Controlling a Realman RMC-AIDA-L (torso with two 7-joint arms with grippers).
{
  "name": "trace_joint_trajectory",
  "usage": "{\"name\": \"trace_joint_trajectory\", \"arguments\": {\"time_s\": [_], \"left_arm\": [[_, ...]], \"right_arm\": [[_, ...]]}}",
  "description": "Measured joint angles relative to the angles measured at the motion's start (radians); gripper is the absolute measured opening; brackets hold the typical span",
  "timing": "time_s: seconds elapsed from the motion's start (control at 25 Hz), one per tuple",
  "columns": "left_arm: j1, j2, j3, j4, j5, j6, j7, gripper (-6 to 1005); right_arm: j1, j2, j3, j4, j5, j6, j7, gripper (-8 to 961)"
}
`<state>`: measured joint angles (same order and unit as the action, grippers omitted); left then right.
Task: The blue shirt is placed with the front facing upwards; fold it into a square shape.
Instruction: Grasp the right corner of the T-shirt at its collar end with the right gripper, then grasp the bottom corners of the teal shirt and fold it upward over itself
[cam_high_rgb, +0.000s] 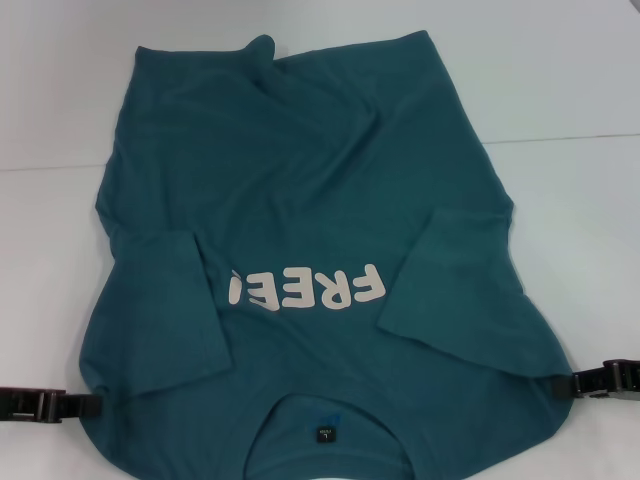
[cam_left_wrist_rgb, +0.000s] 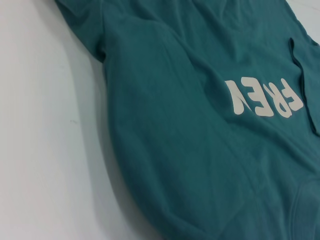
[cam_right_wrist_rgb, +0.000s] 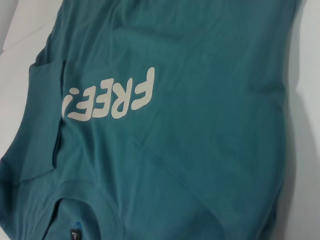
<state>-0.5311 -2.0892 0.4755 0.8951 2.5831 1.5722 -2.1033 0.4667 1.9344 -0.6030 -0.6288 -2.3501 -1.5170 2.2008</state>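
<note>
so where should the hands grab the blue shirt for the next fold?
Probably at the two shoulder corners of the blue shirt, near the collar, each from its own outer side. The left hand and right hand already sit at those edges, and both sleeves lie folded inward.

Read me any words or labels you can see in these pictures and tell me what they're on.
"FREE": cream block letters on the chest of the blue shirt, upside down from the head view, the exclamation mark after it partly covered by a folded sleeve.
Neck label: small dark tag, print too small to read.
</note>
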Motion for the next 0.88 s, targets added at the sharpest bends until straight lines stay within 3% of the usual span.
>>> {"name": "trace_joint_trajectory", "arguments": {"time_s": [0.48,0.88], "left_arm": [[0.003,0.002,-0.003,0.004,0.000,0.013,-0.045,27],[0.040,0.006,-0.049,0.032,0.008,0.078,-0.076,28]], "right_arm": [[-0.028,0.002,0.034,-0.002,0.009,-0.005,-0.068,36],[-0.073,-0.008,0.153,-0.003,0.011,-0.086,-0.164,36]]}}
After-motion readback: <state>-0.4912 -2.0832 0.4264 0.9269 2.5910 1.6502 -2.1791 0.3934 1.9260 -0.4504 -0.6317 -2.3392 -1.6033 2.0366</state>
